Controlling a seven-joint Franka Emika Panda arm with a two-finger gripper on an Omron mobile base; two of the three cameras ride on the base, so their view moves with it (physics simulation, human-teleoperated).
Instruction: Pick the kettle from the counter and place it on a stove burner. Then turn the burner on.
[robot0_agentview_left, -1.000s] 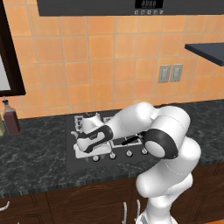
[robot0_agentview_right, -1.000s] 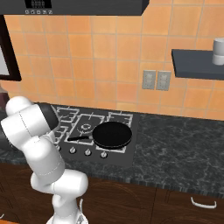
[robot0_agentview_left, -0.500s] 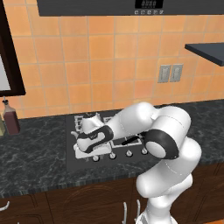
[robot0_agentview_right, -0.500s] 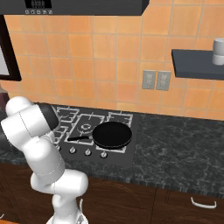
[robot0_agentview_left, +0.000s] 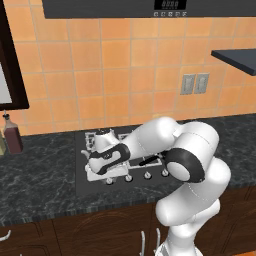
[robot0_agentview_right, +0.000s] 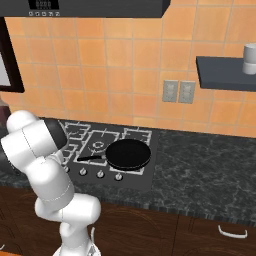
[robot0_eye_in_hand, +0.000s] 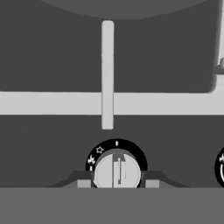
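Orange tile wall behind, dark marbled counter (robot0_agentview_left: 40, 175) with black cooktop (robot0_agentview_right: 150, 172) set into it. Range hood (robot0_agentview_left: 125, 7) overhead, twin wall outlets (robot0_agentview_right: 179, 91) to the right, and a dark shelf (robot0_agentview_right: 225, 72) carrying a grey cup (robot0_agentview_right: 250, 58).

From the left base cam I had the arm (robot0_agentview_left: 190, 150) folded low over the cooktop's front-left corner. The kettle (robot0_agentview_left: 101, 142) sat on the front-left stove burner, just behind the hand and partly hidden by it. Only its pale body and dark lid knob showed. Brown bottle (robot0_agentview_left: 12, 137) was well apart at the far left of the counter, against the wall.

Hand cam looked straight down on the control row. The gripper (robot0_eye_in_hand: 117, 183) was centred on the leftmost knob (robot0_eye_in_hand: 117, 168), one fingertip (robot0_eye_in_hand: 84, 182) just beside each side of it. Flame marks on the knob's ring were visible. I couldn't tell whether the pads were actually clamped on the knob or only flanking it. Pale grate bars (robot0_eye_in_hand: 107, 74) of that burner crossed just beyond it, and the next knob (robot0_eye_in_hand: 220, 168) clipped the right edge.

Right base cam showed a black pan (robot0_agentview_right: 129, 153) on the front-right burner, its handle pointing toward the arm.
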